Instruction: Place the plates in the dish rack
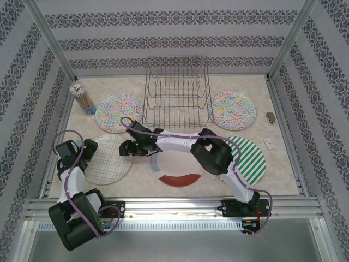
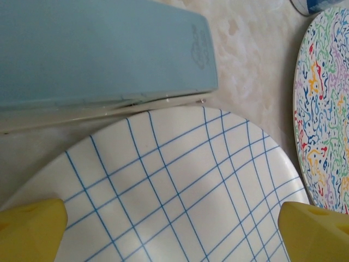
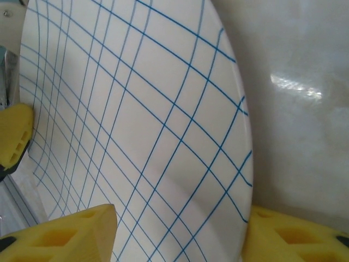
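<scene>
Nearest the lens in the right wrist view are the yellow pads [image 3: 65,234] of the right gripper [image 3: 180,232]. They are spread about halfway and set astride the rim of the pale checked plate [image 3: 136,125]: one pad is over the plate's face and the other is off its edge above the table [image 3: 294,82], with nothing pinched between them as far as I can see. That plate lies flat at the front left of the table, just beside a floral plate [image 1: 119,112] and well short of the dish rack [image 1: 177,93] at the back centre. The left gripper [image 2: 174,234] hangs over the plate's opposite side with its jaws as wide as they go, holding nothing. I judge the plate stiff, glazed and slick, light enough for one arm but breakable if it slips (the soft-looking pads should help). Lying flat, it offers only its rim, so the hold belongs there, deep enough that the plate does not swing or twist out when tipped upright for the rack. Further out lie the cream plate with coloured rim blocks [image 1: 177,170], the striped plate [image 1: 250,158] and the second floral plate [image 1: 232,107]; a cup of pencils [image 1: 83,97] stands at the back left.
</scene>
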Robot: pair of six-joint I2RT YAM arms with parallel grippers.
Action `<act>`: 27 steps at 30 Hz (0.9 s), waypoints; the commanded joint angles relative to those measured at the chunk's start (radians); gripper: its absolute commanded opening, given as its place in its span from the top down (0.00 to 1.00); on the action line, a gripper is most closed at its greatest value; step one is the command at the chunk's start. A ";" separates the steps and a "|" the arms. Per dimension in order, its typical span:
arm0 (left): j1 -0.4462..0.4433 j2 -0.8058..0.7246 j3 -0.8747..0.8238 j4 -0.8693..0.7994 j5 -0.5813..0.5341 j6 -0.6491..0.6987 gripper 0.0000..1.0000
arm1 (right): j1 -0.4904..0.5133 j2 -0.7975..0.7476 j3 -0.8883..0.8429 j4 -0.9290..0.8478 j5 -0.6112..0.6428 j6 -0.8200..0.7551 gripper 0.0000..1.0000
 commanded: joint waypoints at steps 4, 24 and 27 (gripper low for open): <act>-0.009 0.004 -0.011 0.012 0.029 0.010 0.00 | -0.018 -0.012 -0.003 0.034 -0.024 0.003 0.56; -0.009 -0.120 0.035 -0.119 -0.035 0.024 0.00 | -0.042 -0.005 -0.024 0.034 -0.030 0.001 0.53; -0.009 -0.174 0.051 -0.189 -0.079 0.023 0.00 | -0.043 -0.007 -0.029 0.033 -0.031 -0.002 0.49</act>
